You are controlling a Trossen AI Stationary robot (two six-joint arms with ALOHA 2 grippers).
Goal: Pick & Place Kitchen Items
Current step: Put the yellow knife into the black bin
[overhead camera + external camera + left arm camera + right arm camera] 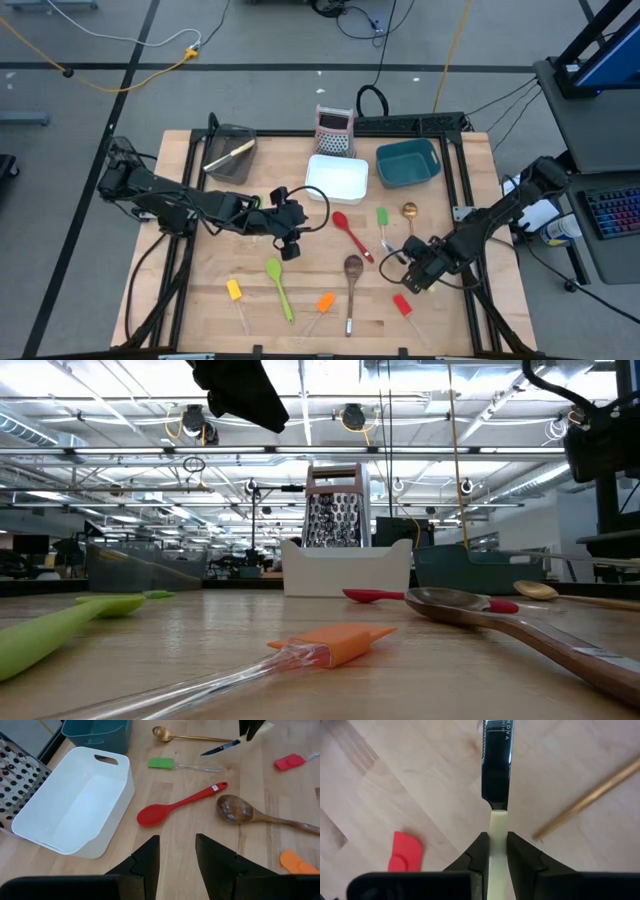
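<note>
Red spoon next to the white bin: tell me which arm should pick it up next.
Left. The left claw is open and empty, with the red spoon just ahead of it. The right claw is shut on a cream-handled knife, so it is occupied.

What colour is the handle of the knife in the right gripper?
Cream, on the knife in the right gripper; clearest in the right wrist view.

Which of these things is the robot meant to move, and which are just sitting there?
To move: knife in the right gripper, red spoon, wooden spoon, green spoon, gold spoon, orange spatula, green spatula, red spatula, yellow spatula.

Just sitting: white bin, teal bin, mesh bin, grater; left gripper waits near the white bin.
</note>
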